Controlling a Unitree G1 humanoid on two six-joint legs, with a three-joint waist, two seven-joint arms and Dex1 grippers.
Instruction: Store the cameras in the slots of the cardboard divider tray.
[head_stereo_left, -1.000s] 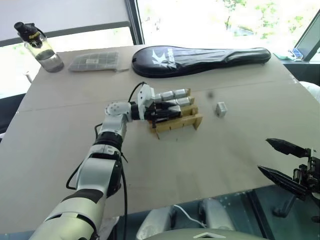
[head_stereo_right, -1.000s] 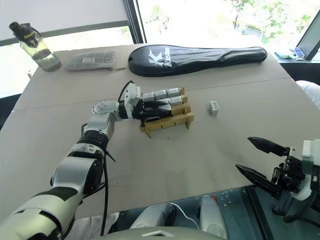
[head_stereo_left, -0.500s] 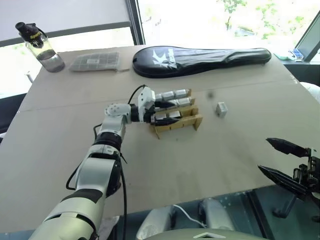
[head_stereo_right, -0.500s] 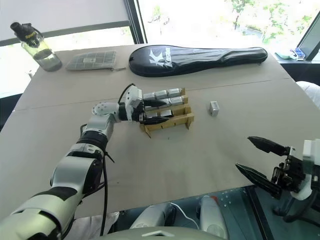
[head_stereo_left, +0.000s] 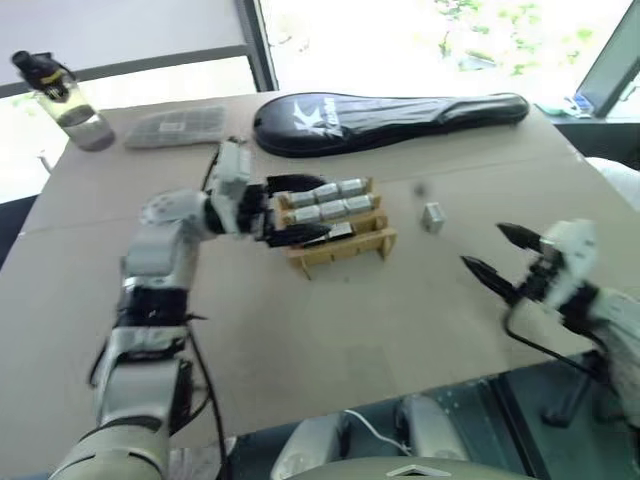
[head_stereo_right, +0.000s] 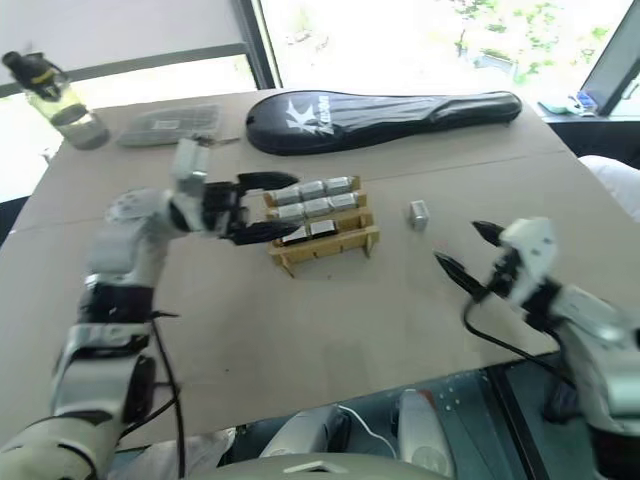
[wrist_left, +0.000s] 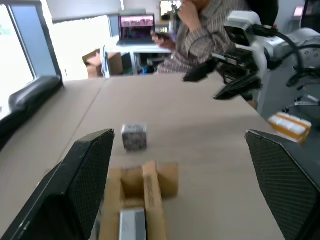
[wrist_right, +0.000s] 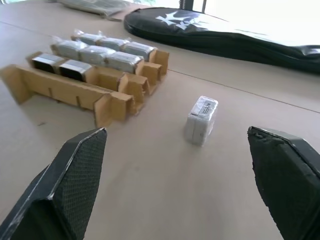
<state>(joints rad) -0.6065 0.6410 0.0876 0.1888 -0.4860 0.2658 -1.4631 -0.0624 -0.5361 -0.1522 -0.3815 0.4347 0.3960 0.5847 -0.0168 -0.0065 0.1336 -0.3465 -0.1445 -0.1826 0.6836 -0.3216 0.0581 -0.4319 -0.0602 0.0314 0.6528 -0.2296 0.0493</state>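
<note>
While the cardboard divider tray (head_stereo_left: 338, 232) sits near the middle of the table (head_stereo_left: 300, 340), eight of the cameras (wrist_right: 95, 52) are in its slots: the two rows on the far side are full, and the near row holds two, leaving the slot at its right end bare. One last camera (head_stereo_left: 432, 216) stands alone on the table just to the right of the tray, touching nothing.

The left gripper (head_stereo_left: 300, 210) hangs just beside the tray's left end, pointing rightward, its two black fingers spread wide with nothing between them. The right gripper (head_stereo_left: 497, 252) is over the table's near right part, aimed toward the lone camera but apart from it, jaws likewise wide and empty; in its wrist view the camera stands between the two fingers, farther ahead.

A black racket case (head_stereo_left: 390, 118) lies along the far edge, with a flat grey gridded packet (head_stereo_left: 175, 125) and a water bottle (head_stereo_left: 60, 88) further left. Across the room a person (wrist_left: 210, 35) in a plaid shirt sits near a laptop (wrist_left: 136, 27).
</note>
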